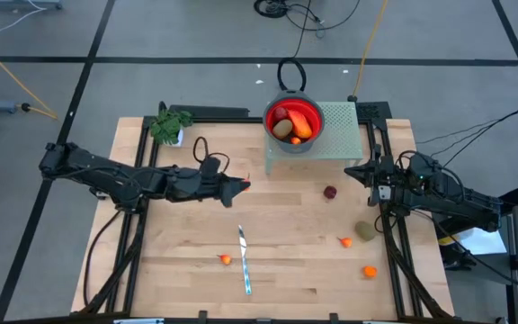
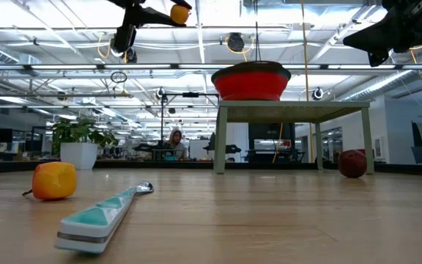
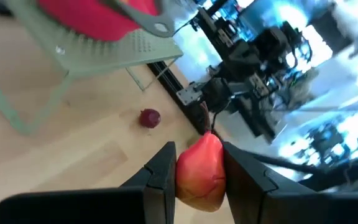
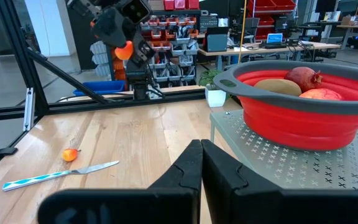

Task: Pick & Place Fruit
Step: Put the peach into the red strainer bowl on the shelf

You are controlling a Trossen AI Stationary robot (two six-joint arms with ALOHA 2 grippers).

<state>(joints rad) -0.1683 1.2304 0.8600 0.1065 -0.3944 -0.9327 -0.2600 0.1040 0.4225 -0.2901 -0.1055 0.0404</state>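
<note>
The red bowl [image 1: 294,125] on its stand lies ahead of my left gripper [image 1: 238,187]; to drop cleanly I should clear the rim first; my arm stretches high over the table; my fingers pinch what looks like an orange-red fruit [image 3: 201,172].

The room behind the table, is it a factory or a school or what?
Probably a robotics lab or workshop. Shelves of red parts bins stand behind the table, desks with computer screens sit farther back, and cables trail across the floor.
</note>
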